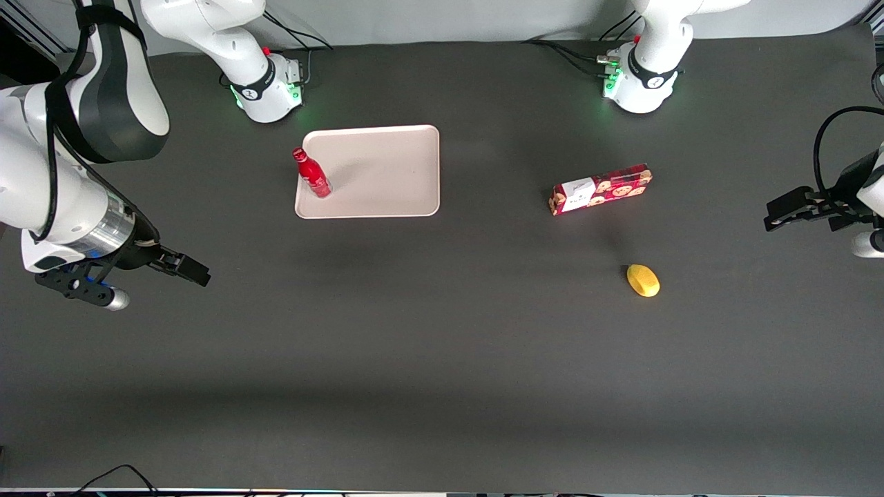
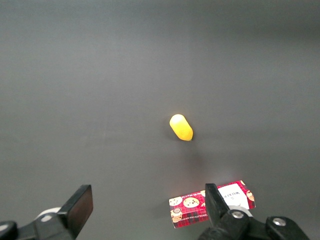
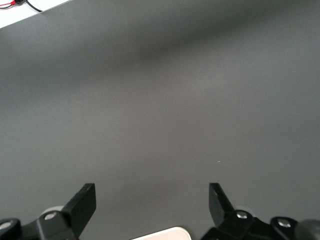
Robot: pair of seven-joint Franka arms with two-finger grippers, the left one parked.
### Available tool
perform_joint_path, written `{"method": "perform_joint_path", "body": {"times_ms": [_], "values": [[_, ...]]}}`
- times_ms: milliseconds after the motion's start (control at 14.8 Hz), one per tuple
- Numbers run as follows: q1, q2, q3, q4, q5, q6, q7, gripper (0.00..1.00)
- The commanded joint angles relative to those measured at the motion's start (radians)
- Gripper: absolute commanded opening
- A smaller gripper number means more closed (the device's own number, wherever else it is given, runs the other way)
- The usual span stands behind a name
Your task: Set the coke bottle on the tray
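The gripper (image 1: 190, 268) hangs over bare table (image 1: 428, 359) toward the working arm's end, well apart from the tray (image 1: 387, 172) and nearer the front camera than it. Its fingers are spread wide with nothing between them; in the right wrist view the gripper (image 3: 152, 205) shows two dark fingertips (image 3: 82, 200) set far apart over dark mat, with a pale rounded corner of the tray (image 3: 167, 234) just between them at the frame's edge.

The bottle (image 1: 312, 174) stands on the tray, upright with a slight lean, close to the rim on the side toward the working arm. Its red cap (image 1: 298, 154) points away from the front camera. The rest of the tray is bare.

Toward the parked arm's end lies a red cookie box (image 1: 601, 189), flat on the table, well apart from the tray. A yellow lemon-like object (image 1: 643, 280) lies nearer the front camera than the box. The left wrist view shows the same yellow object (image 2: 181, 127) and the box (image 2: 210, 204) on the mat, near one another but not touching.
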State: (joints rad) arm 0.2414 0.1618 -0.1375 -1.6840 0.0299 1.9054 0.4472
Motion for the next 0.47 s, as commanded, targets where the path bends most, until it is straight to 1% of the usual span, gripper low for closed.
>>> {"method": "perform_joint_path", "body": {"times_ms": [0, 68, 135, 271, 406], "values": [[-0.019, 0.021, 0.019, 0.032, 0.001, -0.003, -0.027, 1.00], [-0.030, 0.016, 0.019, 0.030, -0.004, -0.011, -0.030, 1.00], [-0.068, 0.004, 0.027, 0.020, -0.004, -0.028, -0.057, 1.00], [-0.157, -0.024, 0.113, -0.025, -0.002, -0.031, -0.085, 1.00], [-0.169, -0.051, 0.130, -0.066, -0.002, -0.016, -0.084, 1.00]]}}
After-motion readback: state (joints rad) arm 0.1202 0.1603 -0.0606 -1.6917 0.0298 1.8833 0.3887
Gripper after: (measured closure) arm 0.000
